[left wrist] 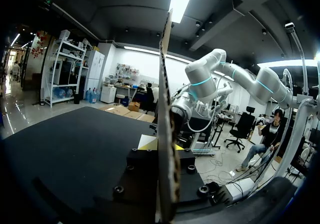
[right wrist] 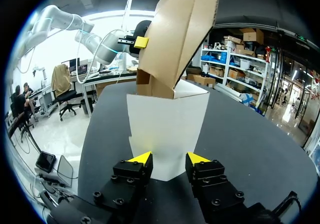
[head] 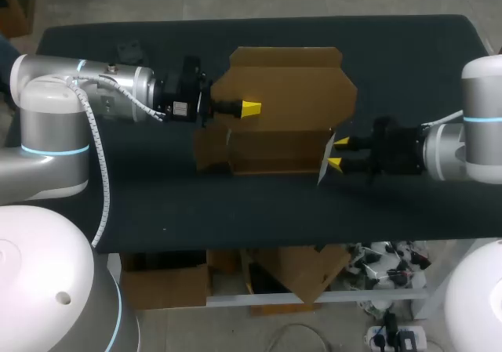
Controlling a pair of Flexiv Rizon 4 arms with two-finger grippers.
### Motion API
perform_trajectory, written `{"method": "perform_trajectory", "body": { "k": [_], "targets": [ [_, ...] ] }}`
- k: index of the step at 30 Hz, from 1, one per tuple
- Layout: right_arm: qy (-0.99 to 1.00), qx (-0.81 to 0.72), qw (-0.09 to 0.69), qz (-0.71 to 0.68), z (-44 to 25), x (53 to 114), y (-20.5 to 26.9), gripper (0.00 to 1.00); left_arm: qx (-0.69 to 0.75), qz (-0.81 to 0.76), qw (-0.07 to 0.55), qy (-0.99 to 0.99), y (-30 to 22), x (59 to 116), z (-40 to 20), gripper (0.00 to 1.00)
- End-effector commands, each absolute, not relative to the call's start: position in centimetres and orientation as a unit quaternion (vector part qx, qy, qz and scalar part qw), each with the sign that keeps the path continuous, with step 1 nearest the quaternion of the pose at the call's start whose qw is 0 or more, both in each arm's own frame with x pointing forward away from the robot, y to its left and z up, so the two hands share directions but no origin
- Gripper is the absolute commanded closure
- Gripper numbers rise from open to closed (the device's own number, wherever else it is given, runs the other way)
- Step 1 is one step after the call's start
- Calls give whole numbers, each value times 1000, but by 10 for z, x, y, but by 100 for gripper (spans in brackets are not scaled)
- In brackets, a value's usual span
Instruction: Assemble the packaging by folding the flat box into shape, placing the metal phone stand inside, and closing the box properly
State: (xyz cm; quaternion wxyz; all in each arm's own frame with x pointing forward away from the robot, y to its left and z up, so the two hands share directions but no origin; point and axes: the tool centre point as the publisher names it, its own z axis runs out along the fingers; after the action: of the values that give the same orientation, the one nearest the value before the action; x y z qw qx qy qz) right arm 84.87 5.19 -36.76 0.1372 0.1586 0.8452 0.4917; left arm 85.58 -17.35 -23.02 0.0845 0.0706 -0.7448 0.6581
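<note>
A brown cardboard box [head: 278,144] stands half-formed in the middle of the table, its large lid panel [head: 286,81] raised behind it. My left gripper [head: 249,108] is shut on the left part of that panel. In the left wrist view the panel [left wrist: 166,84] runs edge-on between the fingers of the left gripper [left wrist: 163,145]. My right gripper [head: 338,152] stands open at the box's right end, beside a white-faced side flap [head: 323,168]. In the right wrist view this flap [right wrist: 165,119] faces the open right gripper [right wrist: 168,160], just ahead of its tips. No metal phone stand shows in any view.
The dark table cloth [head: 235,211] has free room in front of the box and along the right side. A small dark object [head: 129,52] lies near the back left edge.
</note>
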Motion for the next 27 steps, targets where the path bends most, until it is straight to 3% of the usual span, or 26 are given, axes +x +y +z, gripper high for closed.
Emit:
{"method": "perform_trajectory", "body": {
  "k": [1,27],
  "targets": [
    [845,164,140,488,-369,850,58,56,71,658,84,-745,-174,856,-235,100],
    [829,206,160,494,-371,855,77,56,71,658,84,-745,-174,856,-235,100]
  ]
}}
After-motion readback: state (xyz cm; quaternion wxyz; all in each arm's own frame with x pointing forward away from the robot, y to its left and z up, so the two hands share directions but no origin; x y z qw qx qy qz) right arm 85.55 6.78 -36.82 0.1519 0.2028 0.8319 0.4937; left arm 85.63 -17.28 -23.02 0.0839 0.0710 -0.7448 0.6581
